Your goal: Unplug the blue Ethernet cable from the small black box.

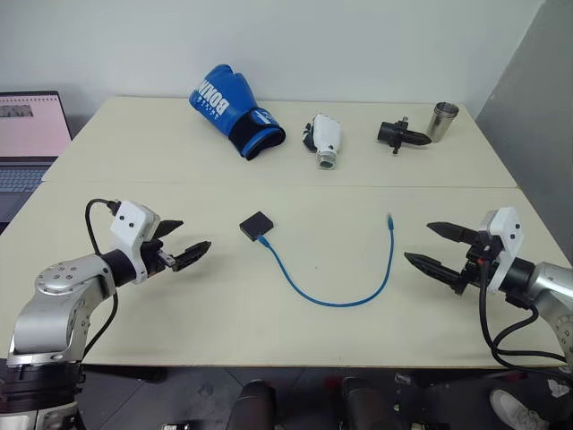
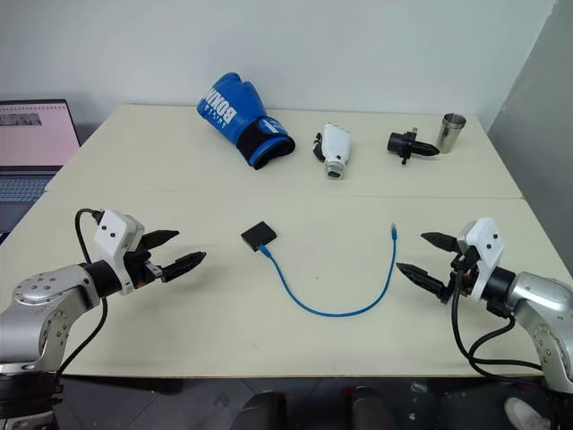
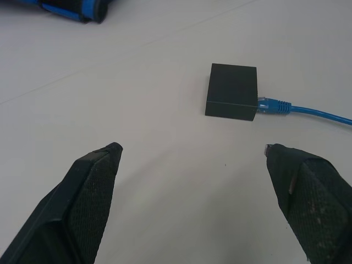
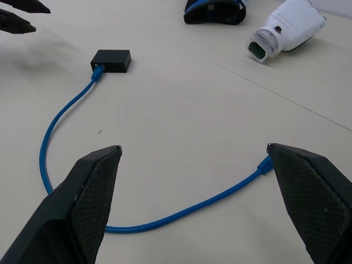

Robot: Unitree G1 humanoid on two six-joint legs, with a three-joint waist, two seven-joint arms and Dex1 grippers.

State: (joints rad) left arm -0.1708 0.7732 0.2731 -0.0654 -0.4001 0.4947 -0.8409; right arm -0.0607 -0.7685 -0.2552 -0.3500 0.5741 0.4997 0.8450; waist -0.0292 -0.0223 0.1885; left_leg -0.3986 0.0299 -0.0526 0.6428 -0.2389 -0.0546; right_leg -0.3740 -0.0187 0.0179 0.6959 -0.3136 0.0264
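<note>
A small black box (image 1: pixel 256 224) is seen lying flat near the middle of a pale cream table (image 1: pixel 179 161), with one end of a blue Ethernet cable (image 1: pixel 336 300) plugged into its side. From there the cable is laid in a loose U across the table, and its free end, tipped with a small plug, is left lying apart from the box toward the robot's right. The left pincer (image 1: pixel 185 243) is held just above the table on the box's left side, its two black fingers spread wide with nothing between them; the right pincer (image 1: pixel 440 247) is held beyond the cable's free end, likewise wide open and empty. Neither pincer is touching the box or the cable. A seam is seen running across the table, as if two tops were joined. Beyond it, along the far edge, four things are lined up: one blue boxing glove (image 1: pixel 235 109), one white handheld device (image 1: pixel 325 140), one black cylindrical gadget (image 1: pixel 400 134) and one metal cup (image 1: pixel 442 121). A plain white wall is seen behind the table, and one open laptop (image 1: pixel 31 139) is cut off by the frame at the far left; what is on its screen cannot be made out.
</note>
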